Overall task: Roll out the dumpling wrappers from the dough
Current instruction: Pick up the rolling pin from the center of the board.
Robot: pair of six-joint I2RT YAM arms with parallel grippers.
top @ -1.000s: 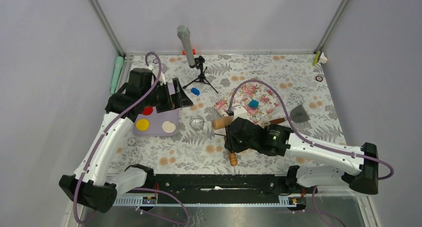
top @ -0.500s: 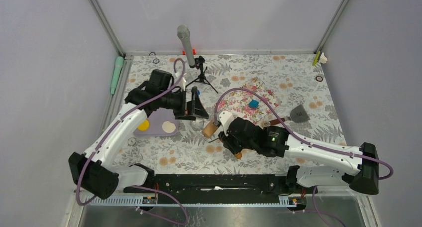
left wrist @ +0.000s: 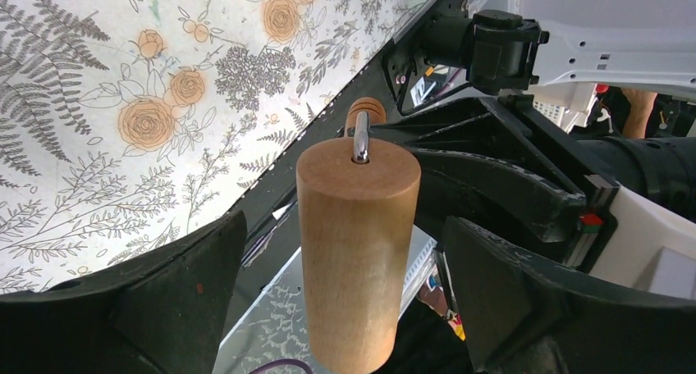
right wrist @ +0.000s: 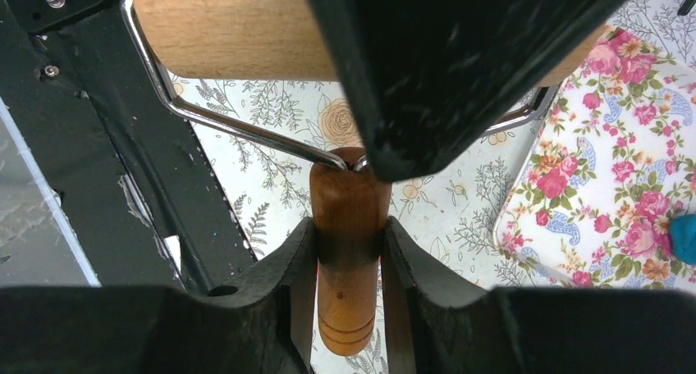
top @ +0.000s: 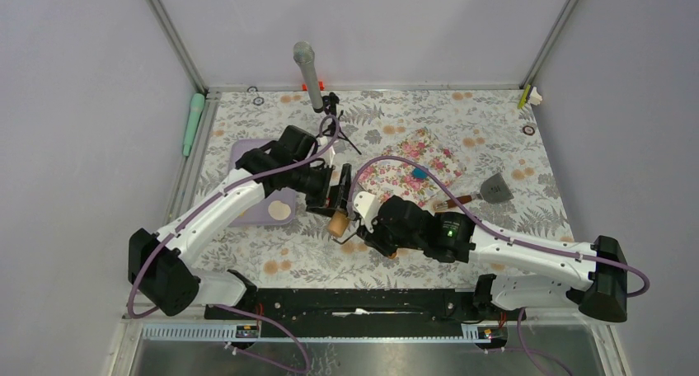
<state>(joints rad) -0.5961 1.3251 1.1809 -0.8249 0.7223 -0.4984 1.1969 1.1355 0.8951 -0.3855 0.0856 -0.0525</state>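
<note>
One change: left end effector, released, is swinging in from 9 o'clock to straddle the roller; right end effector is clenching its handle; handover likely.

No text, label or number can be read anywhere.

The bench, covered in a leaf-and-flower print, was seen carrying a pink floral mat, a lilac board, a grey spatula and a microphone stand.
</note>
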